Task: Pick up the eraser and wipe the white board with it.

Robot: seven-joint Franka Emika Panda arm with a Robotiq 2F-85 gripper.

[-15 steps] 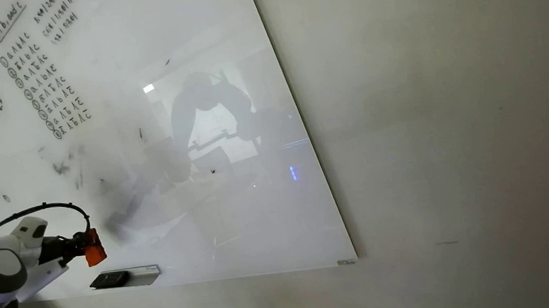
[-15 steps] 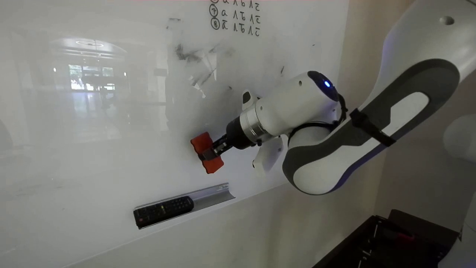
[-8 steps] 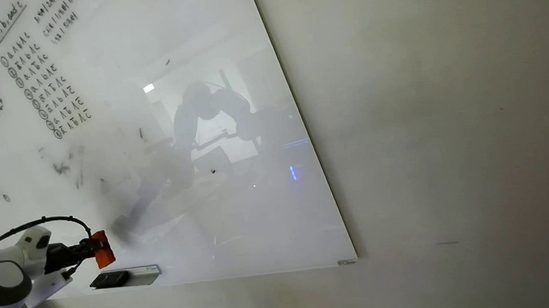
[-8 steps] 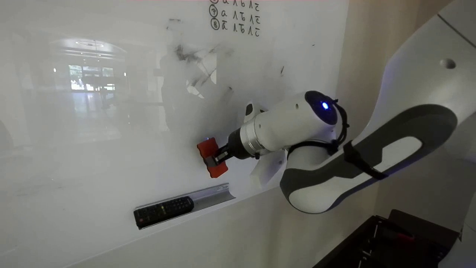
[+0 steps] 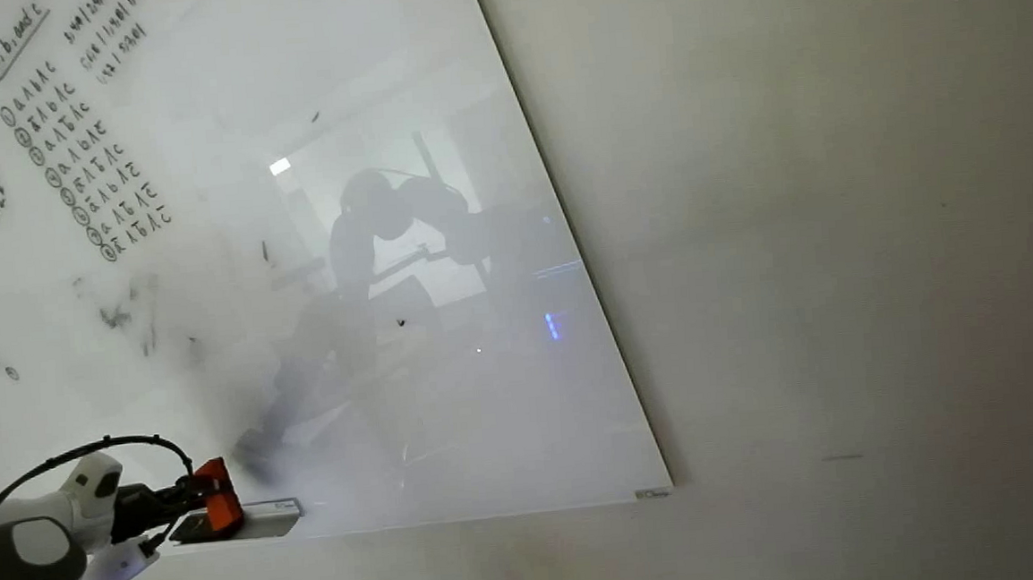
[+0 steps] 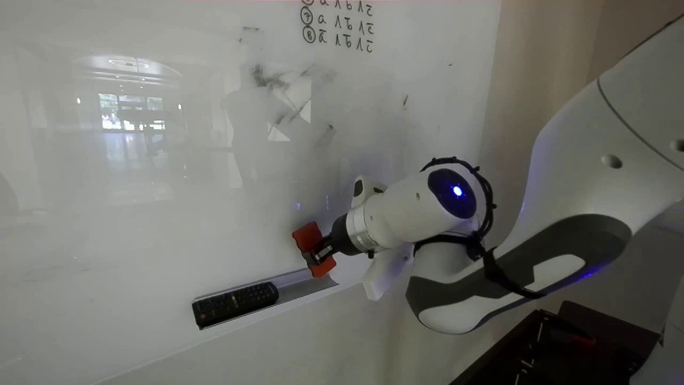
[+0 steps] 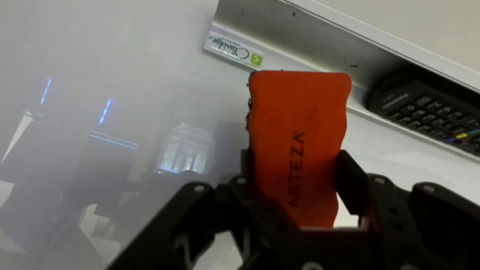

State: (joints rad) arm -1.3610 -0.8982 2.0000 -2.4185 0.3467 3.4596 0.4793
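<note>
Fingers (image 7: 349,183) pinching the red-orange eraser (image 7: 300,108) by its long sides. White board (image 7: 131,45) beyond them, eraser contact unclear. Remote (image 7: 427,108) in tray (image 7: 307,37) near fingers.

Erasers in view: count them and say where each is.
1: the eraser, held in the gripper, in front of the white board near the tray. More may be hidden.

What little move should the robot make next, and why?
I'd guess raising the eraser toward the dark smudges: the gripper holds it near the tray, while those lie higher on the board. Whether the eraser touches it is unclear.
</note>
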